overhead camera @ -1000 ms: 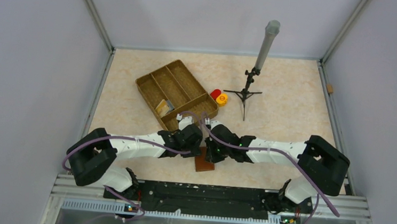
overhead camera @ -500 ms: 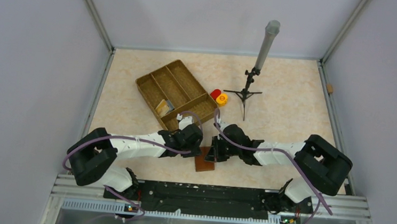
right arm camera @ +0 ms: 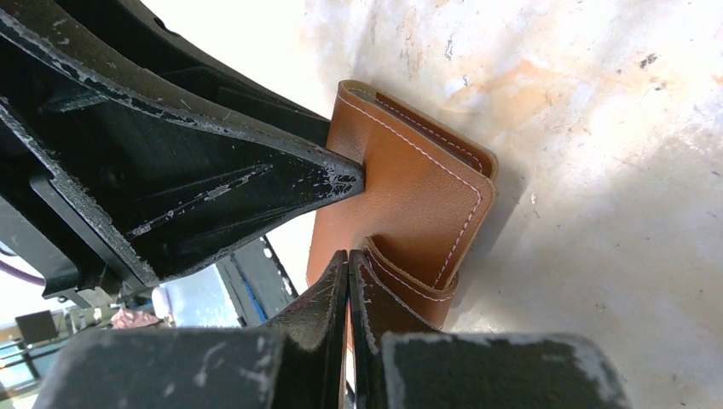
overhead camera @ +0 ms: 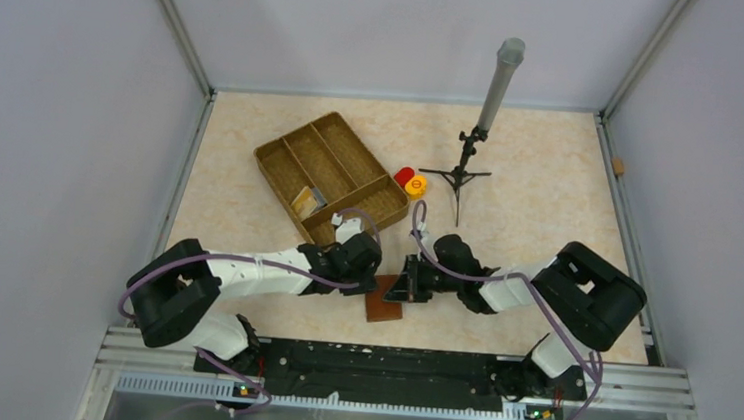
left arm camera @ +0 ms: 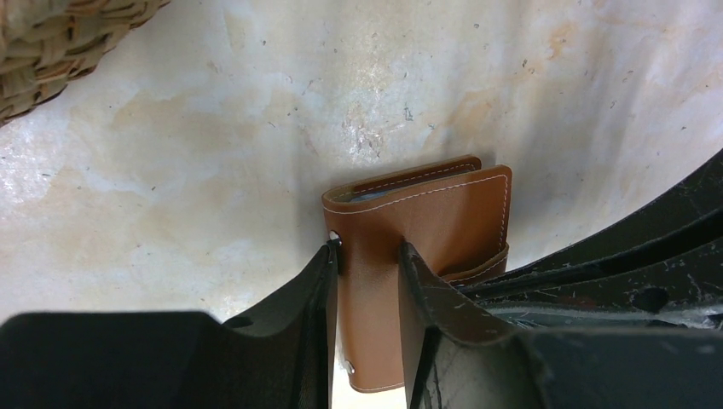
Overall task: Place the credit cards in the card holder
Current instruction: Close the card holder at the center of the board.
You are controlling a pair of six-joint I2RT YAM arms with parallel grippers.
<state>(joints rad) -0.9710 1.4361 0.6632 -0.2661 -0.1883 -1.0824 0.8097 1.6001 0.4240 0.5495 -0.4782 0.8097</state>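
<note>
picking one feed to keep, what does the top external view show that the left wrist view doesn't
Only top external: both arms whole, the credit cards lying in one compartment of the wicker tray, the red cap, the orange cap and the tripod stand. Only left wrist: the card holder with its white stitching, close up, and the left hand clamped on its folded side. Both: the brown card holder, the marbled table and part of the tray.
</note>
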